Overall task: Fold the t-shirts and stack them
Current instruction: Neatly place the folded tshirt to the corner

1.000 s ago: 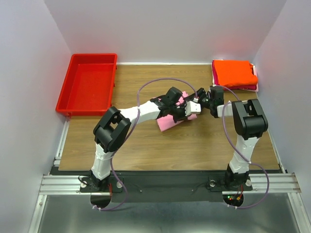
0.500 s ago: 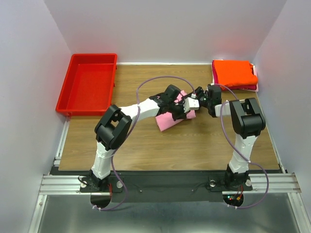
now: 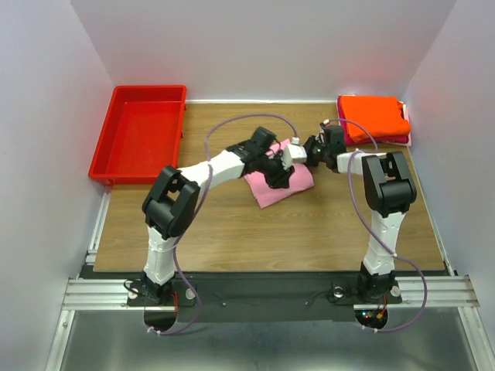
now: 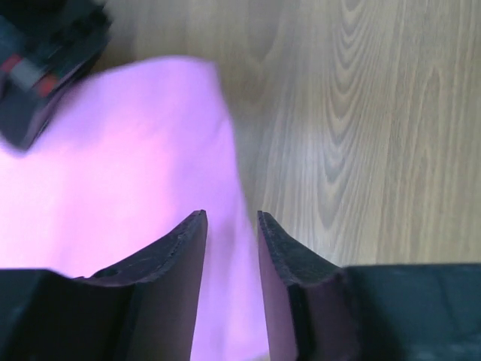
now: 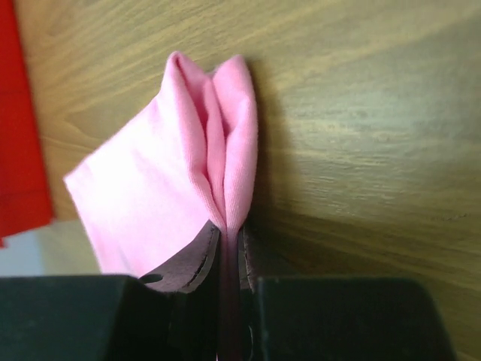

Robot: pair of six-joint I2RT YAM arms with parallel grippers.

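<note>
The light pink t-shirt (image 3: 272,188) lies folded on the wooden table near the middle. My left gripper (image 3: 281,173) sits over its right part; in the left wrist view its jaws (image 4: 228,214) stand narrowly apart with the shirt's edge (image 4: 135,165) between them. My right gripper (image 3: 295,154) is shut on a bunched fold of the same shirt (image 5: 203,135) at its back right corner, its fingertips (image 5: 229,229) pinching the cloth. The bright orange t-shirt (image 3: 373,116) lies folded on the darker pink-red t-shirt (image 3: 396,140) at the back right corner.
A red plastic tray (image 3: 116,158) stands at the back left. White walls close in the table on three sides. The right gripper's black body (image 4: 34,64) shows at the top left of the left wrist view.
Both grippers have moved toward the back of the table, and the light pink t-shirt has shifted back with them and lies flatter.
</note>
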